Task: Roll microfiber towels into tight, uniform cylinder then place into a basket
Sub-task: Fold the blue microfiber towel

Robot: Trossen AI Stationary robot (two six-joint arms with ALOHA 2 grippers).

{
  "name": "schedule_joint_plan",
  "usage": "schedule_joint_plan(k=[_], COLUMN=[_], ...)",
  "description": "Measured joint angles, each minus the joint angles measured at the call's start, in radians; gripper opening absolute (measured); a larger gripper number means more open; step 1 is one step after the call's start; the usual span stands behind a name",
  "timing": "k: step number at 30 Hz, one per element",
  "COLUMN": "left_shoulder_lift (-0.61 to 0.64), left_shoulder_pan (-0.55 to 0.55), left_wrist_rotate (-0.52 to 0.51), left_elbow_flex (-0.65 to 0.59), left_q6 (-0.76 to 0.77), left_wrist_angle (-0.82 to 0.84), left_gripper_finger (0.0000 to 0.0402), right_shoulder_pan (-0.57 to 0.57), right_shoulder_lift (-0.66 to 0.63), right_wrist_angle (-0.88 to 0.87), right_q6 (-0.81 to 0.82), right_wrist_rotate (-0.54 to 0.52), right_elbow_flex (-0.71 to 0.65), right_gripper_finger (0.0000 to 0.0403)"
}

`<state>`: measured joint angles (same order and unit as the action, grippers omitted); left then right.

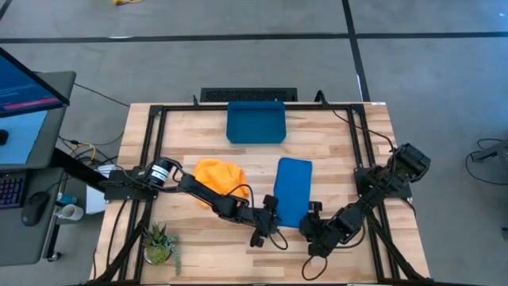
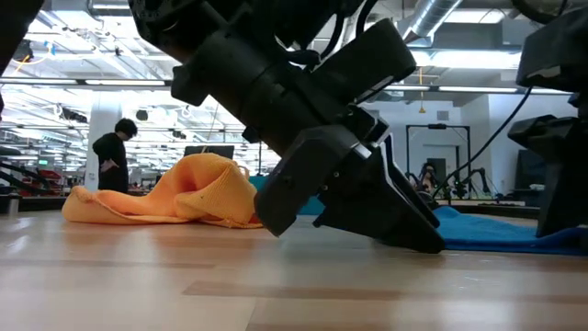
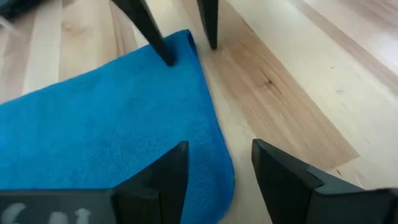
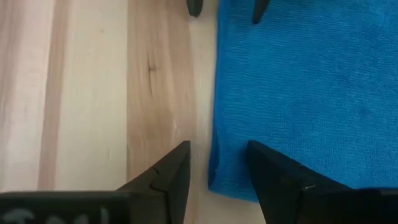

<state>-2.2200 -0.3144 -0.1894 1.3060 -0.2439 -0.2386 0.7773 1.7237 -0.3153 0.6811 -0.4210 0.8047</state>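
Jaws of both my grippers, left (image 3: 214,177) and right (image 4: 214,171), open, straddling blue towel (image 1: 293,191) edge on desk (image 1: 333,151).

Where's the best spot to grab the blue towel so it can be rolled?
Take the blue towel by its near short edge, at both corners, coming from the table's front. It lies flat and lengthwise toward the basket, and the open left gripper and right gripper straddle that edge.

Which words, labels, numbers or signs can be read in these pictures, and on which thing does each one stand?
No text can be read.
Pale marks on the left gripper body: cut off, unreadable.
Pale marks on the right gripper body: cut off, unreadable.
Monitor screen: too small to read.
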Motion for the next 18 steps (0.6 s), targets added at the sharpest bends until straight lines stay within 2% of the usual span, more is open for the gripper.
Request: schedule_joint_plan(k=[10,14,18], left_shoulder_lift=[0.000,-0.002,-0.002], left_shoulder_pan=[0.013,0.013,0.018], left_wrist_rotate=[-0.088,-0.093,-0.032], left_elbow_flex=[0.001,0.000,-0.002], left_q6=[0.032,0.030,0.005], left_wrist_angle=[0.052,0.052,0.053], left_gripper_finger=[0.0160,0.0122,0.0070], right_shoulder_pan=[-0.001,-0.001,-0.001], right_shoulder_lift=[0.000,0.000,0.000], right_wrist_angle=[-0.022,-0.024,-0.026], right_q6=[0.001,0.001,0.001], right_wrist_rotate=[0.000,0.000,0.000], right_elbow_flex=[0.001,0.001,0.001], right_gripper_finger=[0.0150,0.0136,0.0125])
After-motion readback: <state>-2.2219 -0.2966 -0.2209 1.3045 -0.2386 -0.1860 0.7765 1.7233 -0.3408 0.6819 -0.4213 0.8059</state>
